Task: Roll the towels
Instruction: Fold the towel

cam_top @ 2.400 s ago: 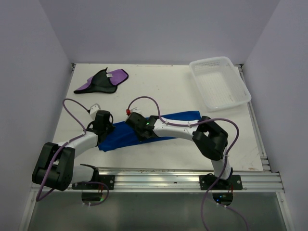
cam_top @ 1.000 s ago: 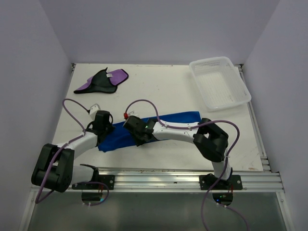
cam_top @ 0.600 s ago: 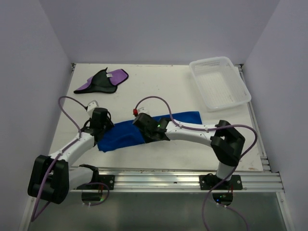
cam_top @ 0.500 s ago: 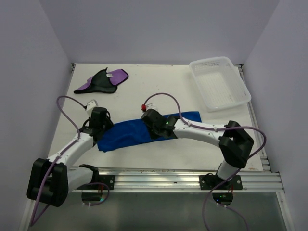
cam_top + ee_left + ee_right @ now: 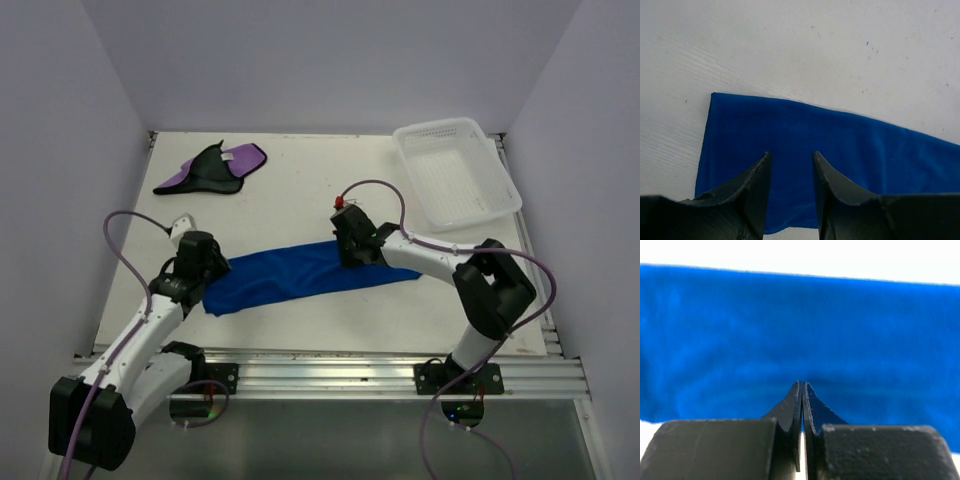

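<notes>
Lying as one long flat strip across the near middle of the table (image 5: 330, 190), the blue towel (image 5: 290, 280) runs from 8 o'clock toward 3 o'clock, smoother and more drawn out than a moment ago, and not yet rolled at all. My right gripper (image 5: 802, 385) has slid along it toward the 3 o'clock end and closed its fingers (image 5: 790, 410) tight against the cloth; whether any fabric is caught between them I cannot tell. My left gripper (image 5: 789, 157), closed a second ago, now stands partly open over the 8 o'clock end, holding nothing. I judge the strip is laid out and the roll can start from one end. The purple towel (image 5: 210, 172) sits untouched at 11 o'clock, the white mesh basket (image 5: 436, 128) at 1 o'clock. The white table is matt and faintly scuffed, boxed in by plain lilac walls (image 5: 330, 60)
</notes>
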Motion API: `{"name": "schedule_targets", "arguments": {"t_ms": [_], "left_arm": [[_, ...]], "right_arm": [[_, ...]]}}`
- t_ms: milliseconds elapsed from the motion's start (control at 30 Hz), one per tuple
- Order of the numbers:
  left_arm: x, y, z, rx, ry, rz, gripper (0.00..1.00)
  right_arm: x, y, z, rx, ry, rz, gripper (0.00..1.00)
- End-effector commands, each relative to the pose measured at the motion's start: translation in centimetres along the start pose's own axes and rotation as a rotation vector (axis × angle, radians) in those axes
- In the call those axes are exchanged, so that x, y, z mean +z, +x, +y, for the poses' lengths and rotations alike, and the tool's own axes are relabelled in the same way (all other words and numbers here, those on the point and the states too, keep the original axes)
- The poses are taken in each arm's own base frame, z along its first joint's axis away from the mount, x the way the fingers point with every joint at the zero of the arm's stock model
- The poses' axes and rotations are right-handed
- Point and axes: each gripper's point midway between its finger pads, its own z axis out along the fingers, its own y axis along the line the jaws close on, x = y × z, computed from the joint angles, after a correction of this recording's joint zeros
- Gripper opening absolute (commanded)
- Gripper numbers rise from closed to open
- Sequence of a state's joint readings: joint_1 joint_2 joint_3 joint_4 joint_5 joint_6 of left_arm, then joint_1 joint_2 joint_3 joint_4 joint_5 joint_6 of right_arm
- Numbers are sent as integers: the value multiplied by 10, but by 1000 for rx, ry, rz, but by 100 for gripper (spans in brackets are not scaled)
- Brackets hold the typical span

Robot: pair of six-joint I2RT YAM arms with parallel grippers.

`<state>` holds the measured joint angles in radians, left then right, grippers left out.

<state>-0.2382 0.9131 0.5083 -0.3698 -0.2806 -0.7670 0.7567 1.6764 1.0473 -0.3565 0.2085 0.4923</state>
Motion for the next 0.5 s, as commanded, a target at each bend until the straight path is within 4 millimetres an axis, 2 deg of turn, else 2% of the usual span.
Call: {"name": "schedule_targets", "arguments": {"t_ms": [0,167,200,467], "left_arm": [[-11,12,10,3,-16,38,42],[-19,15,9,-24,-8,43,42],[-19,16,8,-28,-12,48,42],[-19,16,8,-15,-19,59,42]], "right_arm": [[19,-34,13,12,-54,-54,0],[45,-44,20,-11,-57,-25,0],[54,-39,16,-14,-42,-2,0],[74,-40,0,19,-23,16,0]]}}
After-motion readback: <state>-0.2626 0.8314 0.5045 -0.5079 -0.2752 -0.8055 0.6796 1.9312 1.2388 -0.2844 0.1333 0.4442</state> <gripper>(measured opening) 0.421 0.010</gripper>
